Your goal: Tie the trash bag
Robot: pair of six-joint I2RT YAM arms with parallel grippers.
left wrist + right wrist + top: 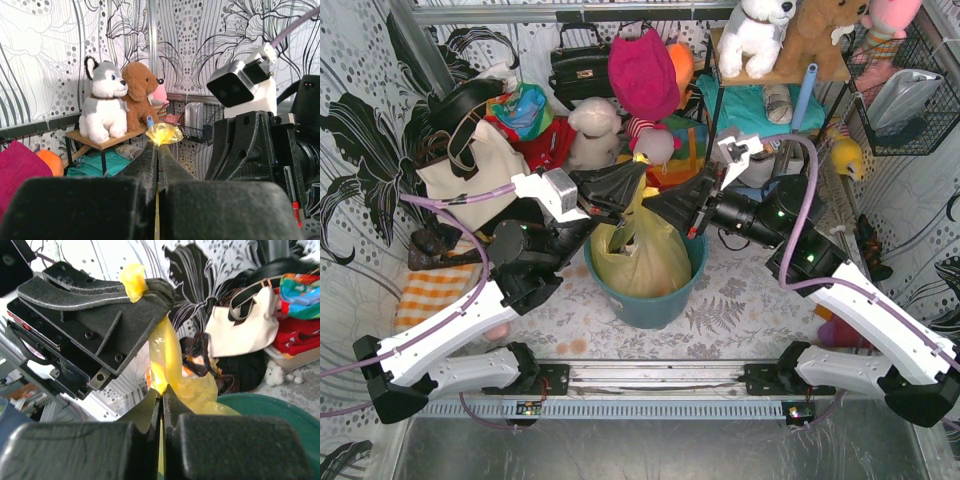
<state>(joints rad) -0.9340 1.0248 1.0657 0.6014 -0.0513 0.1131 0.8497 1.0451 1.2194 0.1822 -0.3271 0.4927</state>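
Wallpapered corner crowded with plush toys (760, 30). Below both sets of fingertips stands the teal bin (650, 305), with the trash bag (645, 255) in it, its neck stretched up to them. The left gripper (156, 146) is clamped on a yellow tuft that pokes past its tips. The right gripper (161, 391) pinches the strip just under them. Looks mid-knot; next, loop one strand around the other without tearing the film.

Looking down from above and behind the arm bases (535, 380), taking in the whole table (750, 300). Riding each wrist, facing one another close along the fingers (145, 170), both sharing the neck of the trash bag (167, 347).
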